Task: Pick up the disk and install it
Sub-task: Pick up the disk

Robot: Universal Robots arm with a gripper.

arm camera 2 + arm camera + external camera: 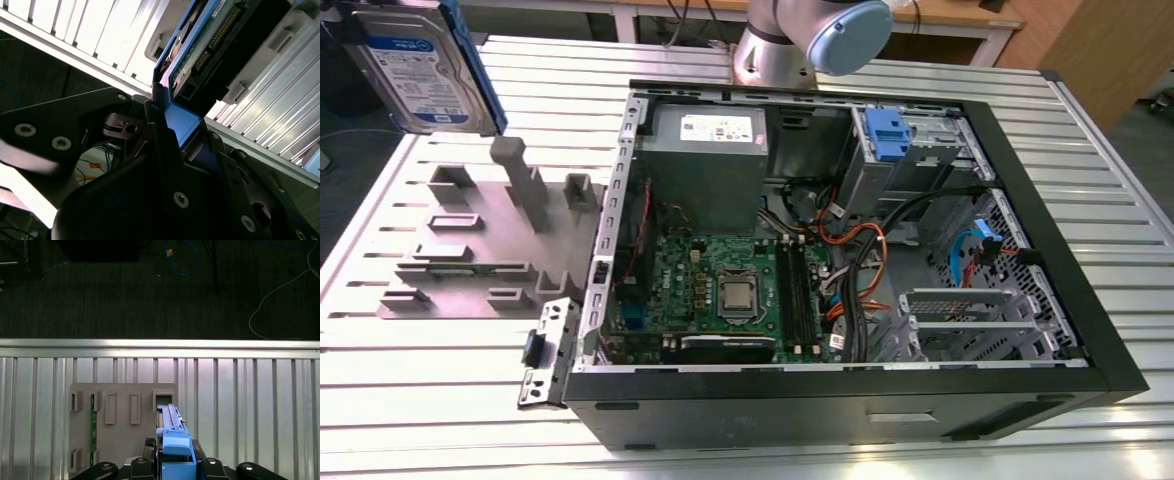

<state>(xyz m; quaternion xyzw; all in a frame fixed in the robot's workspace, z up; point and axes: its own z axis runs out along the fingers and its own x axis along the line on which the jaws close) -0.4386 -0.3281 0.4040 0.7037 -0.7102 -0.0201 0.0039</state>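
Fingers [162, 145] pinch the blue carrier edge of the disk [420, 65]. Gripper [175, 462] holds it on edge, slightly tilted, in the air over the grey fixture plate [120, 440]. Open computer case [1067, 250] stands right beside the plate, toward the exterior view's right, with bare slatted table [427, 400] around.

Place: a robotics lab or test workshop, set up for work on computer hardware.
Work surface: ribbed silver aluminium-profile table [400, 400], all bare metal slats.
Machine: silver robot arm base with a pale blue joint cap [847, 35], standing at the table's far edge.
Hardware: open black desktop computer case [854, 410] on its side, green motherboard [720, 290] exposed.
Fixture: flat grey plate with raised slotted holders [467, 250].
Surroundings: light wooden benches [961, 15]; dark carpeted floor [125, 290] with a loose blue cable [186, 274].
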